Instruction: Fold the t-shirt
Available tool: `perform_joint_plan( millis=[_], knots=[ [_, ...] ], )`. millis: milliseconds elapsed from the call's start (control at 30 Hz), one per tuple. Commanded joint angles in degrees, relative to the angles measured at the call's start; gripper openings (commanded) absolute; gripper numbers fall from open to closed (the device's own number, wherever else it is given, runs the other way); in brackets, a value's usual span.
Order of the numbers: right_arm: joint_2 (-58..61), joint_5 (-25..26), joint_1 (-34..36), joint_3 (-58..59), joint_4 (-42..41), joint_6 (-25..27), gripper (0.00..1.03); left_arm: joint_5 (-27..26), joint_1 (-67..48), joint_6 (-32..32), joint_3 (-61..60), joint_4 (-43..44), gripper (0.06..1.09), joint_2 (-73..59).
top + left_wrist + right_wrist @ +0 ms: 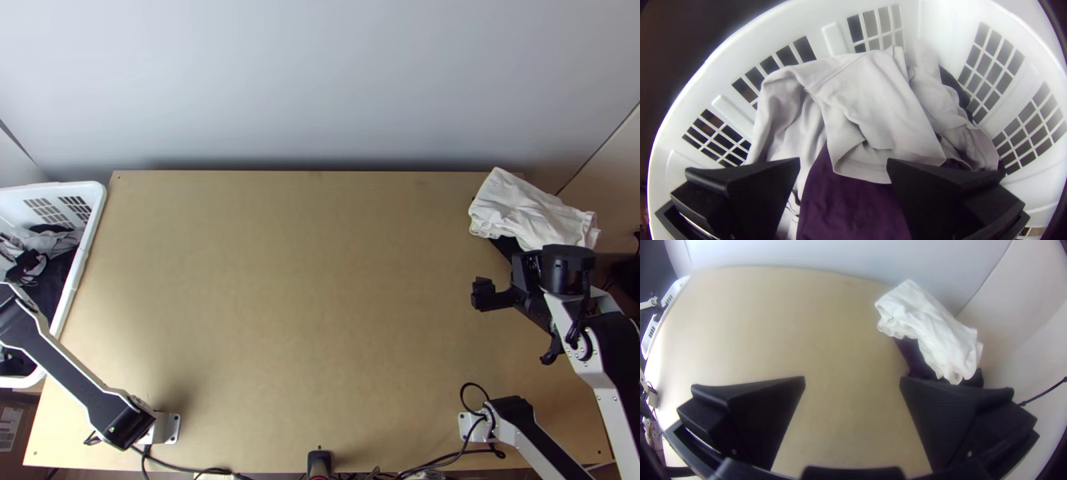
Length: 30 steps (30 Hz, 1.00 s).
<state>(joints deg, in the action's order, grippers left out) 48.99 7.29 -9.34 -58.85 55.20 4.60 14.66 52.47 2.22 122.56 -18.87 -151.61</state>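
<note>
Currently, left tool (843,164) and right tool (852,378) stand wide open, empty. Best pinch the grey t-shirt (875,106) alone, clear of purple cloth (849,209).

white links (614,420), long black inlays (62,370), looped black cables (474,384), wide flat black fingers (484,294).

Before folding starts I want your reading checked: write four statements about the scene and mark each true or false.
1. The left gripper is open over the basket. True.
2. The white cloth is spread flat in the middle of the table. False: it lies bunched at the table's far right corner.
3. In the basket, grey cloth lies partly over purple cloth. True.
4. The right gripper is shut. False: its fingers are wide apart.
</note>
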Motion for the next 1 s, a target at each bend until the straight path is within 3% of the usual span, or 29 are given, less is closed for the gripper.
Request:
perform_joint_plan(
  millis=[0,133,267,467,733,967],
  knots=[
    [0.0,1.1,0.5,0.9,0.8,1.4,0.99,1.5,0.0,1.6,6.6,0.2,0.97,-6.3],
    [0.0,1.1,0.6,1.4,0.9,1.4,0.99,3.2,-0.1,1.6,7.1,0.4,0.96,-7.5],
    [-0.4,1.1,0.6,1.7,1.0,1.5,0.99,3.5,0.3,1.7,7.1,1.4,0.67,-7.6],
    [-0.4,1.1,0.6,2.0,0.9,1.8,0.99,3.5,1.0,1.7,7.0,2.4,0.09,-5.9],
    [-0.9,1.1,0.4,2.8,0.0,1.6,0.99,1.5,1.0,4.6,4.4,-2.1,0.09,2.0],
    [-2.0,1.1,0.1,1.6,-0.6,1.6,0.99,-7.2,1.7,7.2,3.3,-12.2,0.09,12.7]
  ],
)
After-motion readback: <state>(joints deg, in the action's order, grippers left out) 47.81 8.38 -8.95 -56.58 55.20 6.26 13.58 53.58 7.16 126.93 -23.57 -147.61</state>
